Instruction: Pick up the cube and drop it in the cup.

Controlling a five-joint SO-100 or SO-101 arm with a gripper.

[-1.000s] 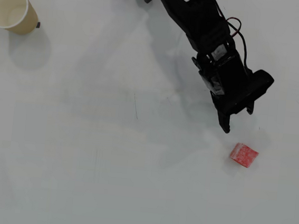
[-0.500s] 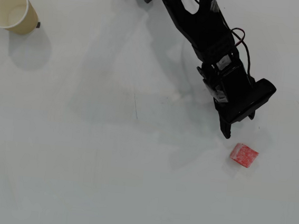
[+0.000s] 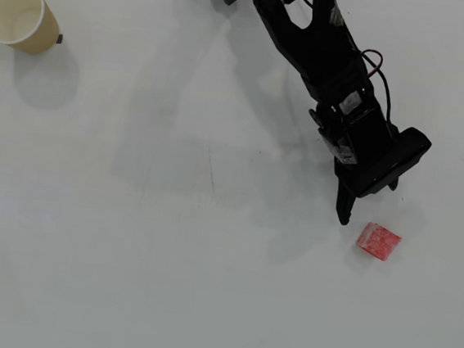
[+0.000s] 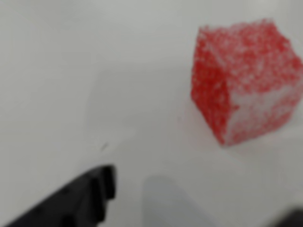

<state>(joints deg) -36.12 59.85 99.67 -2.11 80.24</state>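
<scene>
Lower right of overhead view: speckled red cube (image 3: 378, 241) on the white table (image 3: 166, 258), soft-looking, no long axis, corner toward camera. Just upper-left: black claw (image 3: 352, 206), grip state unclear. Upper left: beige paper cup (image 3: 17, 12), upright.

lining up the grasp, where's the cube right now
In the overhead view the cube lies on the white table at lower right, just right of and below the hand and untouched by it, far from the cup at upper left.
</scene>
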